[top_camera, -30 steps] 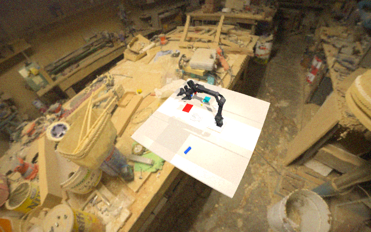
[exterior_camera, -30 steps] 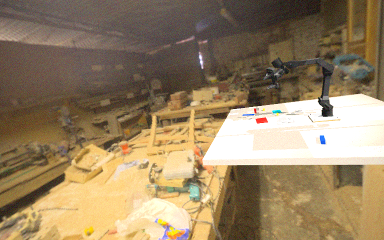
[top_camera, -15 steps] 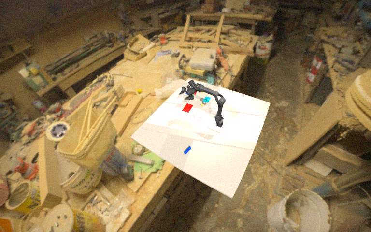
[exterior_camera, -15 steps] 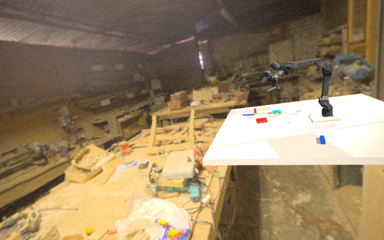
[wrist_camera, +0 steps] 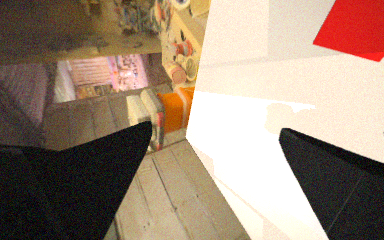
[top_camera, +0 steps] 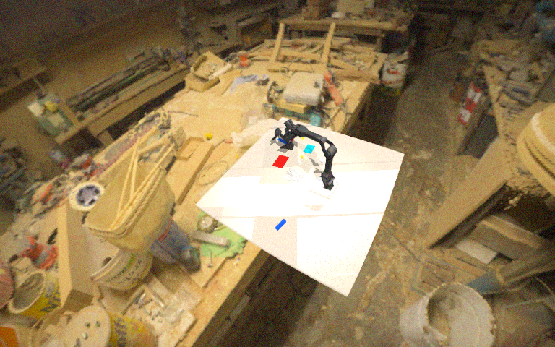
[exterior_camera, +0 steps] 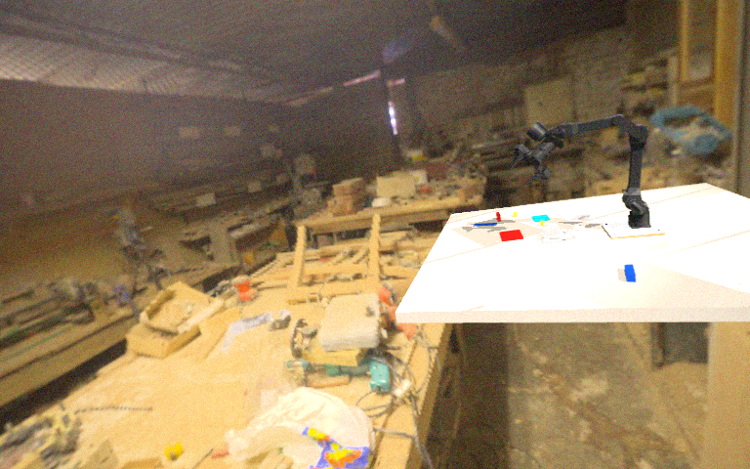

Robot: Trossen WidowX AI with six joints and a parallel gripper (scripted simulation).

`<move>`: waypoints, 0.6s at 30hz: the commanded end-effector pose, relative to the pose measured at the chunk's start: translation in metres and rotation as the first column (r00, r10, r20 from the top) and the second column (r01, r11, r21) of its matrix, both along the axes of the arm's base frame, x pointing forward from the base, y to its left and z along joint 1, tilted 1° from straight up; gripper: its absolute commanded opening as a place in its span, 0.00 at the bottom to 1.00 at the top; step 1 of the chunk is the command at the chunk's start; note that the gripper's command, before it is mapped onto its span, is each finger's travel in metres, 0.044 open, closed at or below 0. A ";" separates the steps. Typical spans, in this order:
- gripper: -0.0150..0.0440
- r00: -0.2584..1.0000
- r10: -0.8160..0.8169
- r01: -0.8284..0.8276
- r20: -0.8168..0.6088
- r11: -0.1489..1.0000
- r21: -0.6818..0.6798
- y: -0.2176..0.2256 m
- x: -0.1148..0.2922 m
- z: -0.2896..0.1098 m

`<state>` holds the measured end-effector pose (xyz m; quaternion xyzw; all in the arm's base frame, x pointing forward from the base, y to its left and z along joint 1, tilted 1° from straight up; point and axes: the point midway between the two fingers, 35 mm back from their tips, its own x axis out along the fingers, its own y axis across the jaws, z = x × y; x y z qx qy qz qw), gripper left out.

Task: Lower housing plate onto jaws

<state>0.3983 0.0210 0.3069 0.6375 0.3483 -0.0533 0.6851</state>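
Observation:
My gripper is open and empty, high above the far left part of the white table. A low cluster of white parts lies between the gripper and the arm's base. The housing plate, jaws, pins and stubs cannot be told apart there; white on white hides whether anything is level or closed. The gripper is well away from this cluster, which is out of the wrist view.
A flat red square and a cyan square lie near the white parts. Small yellow pieces, a red upright piece and a flat blue piece are farther out. A blue block lies apart.

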 end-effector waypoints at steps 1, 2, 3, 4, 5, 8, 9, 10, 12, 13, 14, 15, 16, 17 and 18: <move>1.00 0.996 -0.074 0.075 -0.056 0.997 0.029 -0.014 -0.001 -0.010; 1.00 0.994 -0.088 0.091 -0.067 0.995 0.035 -0.017 -0.001 -0.012; 1.00 0.992 -0.103 0.106 -0.078 0.993 0.041 -0.020 -0.001 -0.013; 1.00 0.989 -0.118 0.122 -0.089 0.991 0.046 -0.023 -0.002 -0.015; 1.00 0.986 -0.132 0.138 -0.100 0.989 0.052 -0.026 -0.002 -0.017; 1.00 0.975 -0.175 0.185 -0.134 0.980 0.067 -0.034 -0.003 -0.022; 1.00 0.971 -0.189 0.201 -0.145 0.977 0.072 -0.037 -0.004 -0.024; 1.00 0.967 -0.203 0.217 -0.156 0.973 0.077 -0.040 -0.004 -0.026; 1.00 0.957 -0.231 0.248 -0.178 0.965 0.086 -0.046 -0.006 -0.030; 1.00 0.951 -0.244 0.264 -0.189 0.960 0.090 -0.049 -0.006 -0.031; 1.00 0.945 -0.258 0.280 -0.200 0.955 0.094 -0.052 -0.007 -0.033; 1.00 0.939 -0.271 0.296 -0.211 0.950 0.098 -0.054 -0.008 -0.035; 1.00 0.933 -0.284 0.312 -0.222 0.945 0.101 -0.057 -0.008 -0.037; 1.00 0.926 -0.297 0.328 -0.233 0.939 0.105 -0.060 -0.009 -0.038; 1.00 0.919 -0.310 0.344 -0.244 0.933 0.108 -0.063 -0.010 -0.040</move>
